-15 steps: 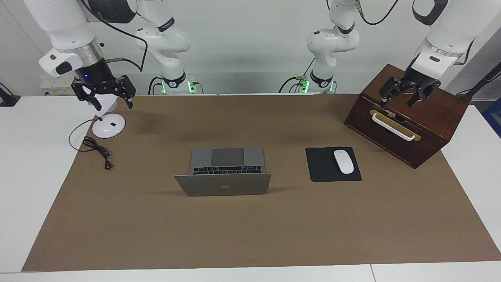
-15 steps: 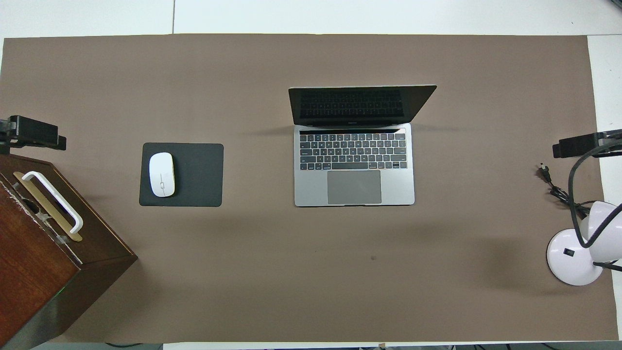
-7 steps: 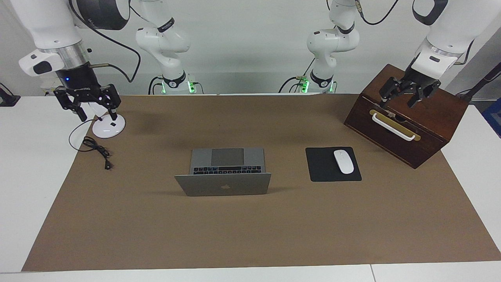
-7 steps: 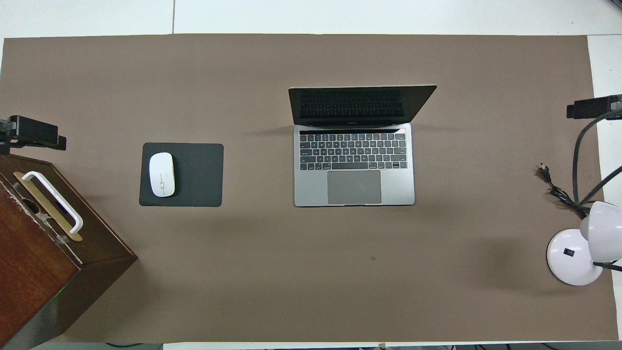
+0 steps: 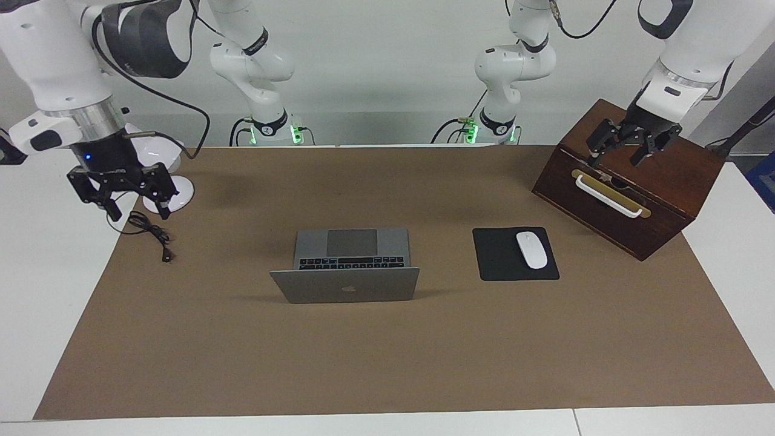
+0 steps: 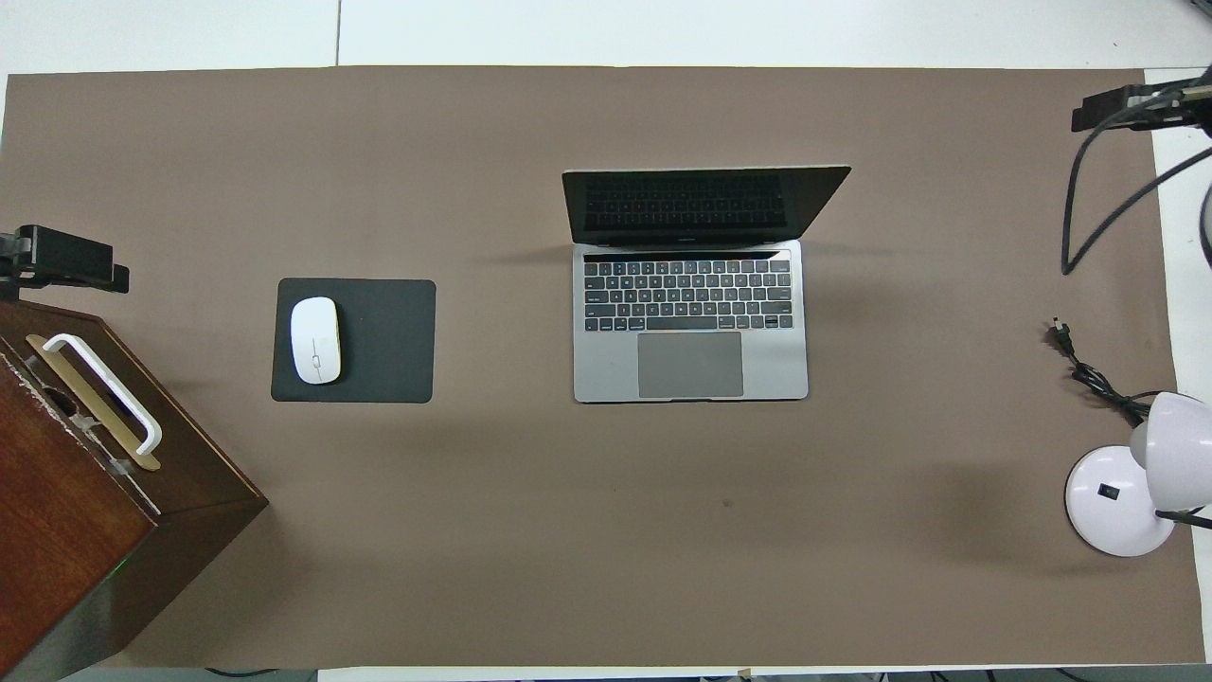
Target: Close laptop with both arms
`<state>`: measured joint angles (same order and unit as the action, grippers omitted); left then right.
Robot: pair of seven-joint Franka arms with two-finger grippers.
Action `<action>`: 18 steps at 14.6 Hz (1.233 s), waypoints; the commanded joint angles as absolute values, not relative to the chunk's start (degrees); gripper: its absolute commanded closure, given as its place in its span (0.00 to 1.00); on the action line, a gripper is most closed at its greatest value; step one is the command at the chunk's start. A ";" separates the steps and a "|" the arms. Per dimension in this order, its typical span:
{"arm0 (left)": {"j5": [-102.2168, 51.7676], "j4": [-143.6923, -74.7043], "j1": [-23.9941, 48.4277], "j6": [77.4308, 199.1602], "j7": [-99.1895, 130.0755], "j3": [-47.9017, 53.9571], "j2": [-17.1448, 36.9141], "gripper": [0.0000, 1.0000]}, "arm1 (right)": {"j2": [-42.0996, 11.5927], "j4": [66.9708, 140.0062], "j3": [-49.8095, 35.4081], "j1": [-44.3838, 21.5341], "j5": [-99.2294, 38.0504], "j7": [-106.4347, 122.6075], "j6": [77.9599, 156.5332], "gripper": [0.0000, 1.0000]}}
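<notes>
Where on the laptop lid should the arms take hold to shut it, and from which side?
Probably the top edge of the laptop's lid, one gripper toward each corner, coming down from above on its logo side. The lid stands open, hinged at the keyboard's edge farther from the robots, so pushing the free edge toward the robots folds it down.

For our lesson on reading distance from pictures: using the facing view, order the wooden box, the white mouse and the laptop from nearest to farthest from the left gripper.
1. wooden box: just beside the left gripper, at the left arm's end.
2. white mouse: on its black pad beside the box.
3. laptop: mid-table, open.
</notes>
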<state>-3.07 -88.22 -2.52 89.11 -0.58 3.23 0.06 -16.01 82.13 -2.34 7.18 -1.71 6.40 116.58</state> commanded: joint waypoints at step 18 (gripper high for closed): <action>-3.78 -102.46 -1.94 104.22 -0.53 3.60 -5.97 1.00 | -38.85 57.66 0.35 -19.41 13.01 -27.23 119.53 1.00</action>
<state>-3.08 -96.50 -2.48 100.06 -0.52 3.66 -2.47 -37.19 59.89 -0.23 -17.69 11.36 -24.05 120.49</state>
